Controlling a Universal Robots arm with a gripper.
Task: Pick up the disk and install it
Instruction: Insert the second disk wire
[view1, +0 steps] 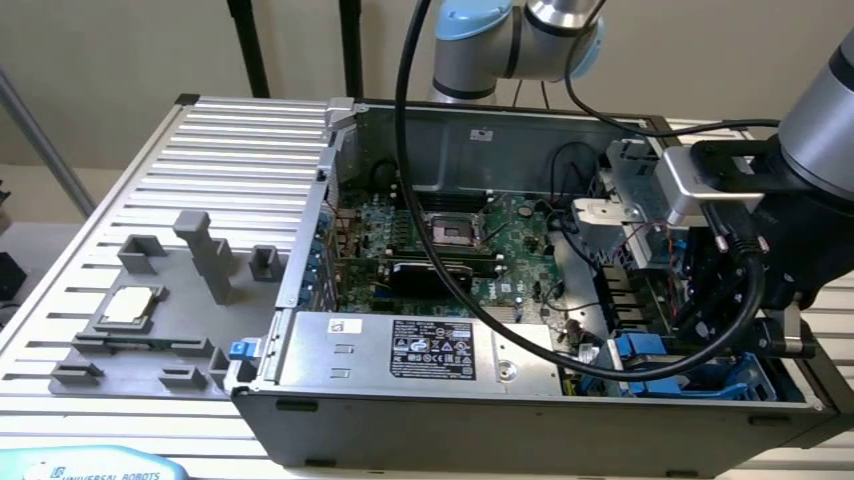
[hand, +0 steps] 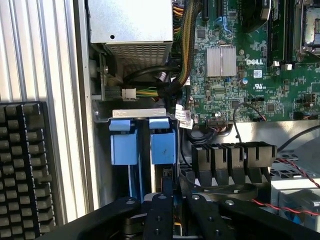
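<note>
Computer case (view1: 534, 400) on slatted table (view1: 227, 140). Motherboard (view1: 454, 240) inside case. Fixture block (view1: 160, 300) beside case, exterior view's left. Disk (hand: 163, 145) in case's drive bay; gripper (hand: 167, 200) above it.

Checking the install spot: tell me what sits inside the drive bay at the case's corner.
In the drive bay, two blue carriers stand side by side. The gripper reaches down over the one nearer the motherboard. Their lower parts are hidden behind the gripper, so the disk itself cannot be made out.
</note>
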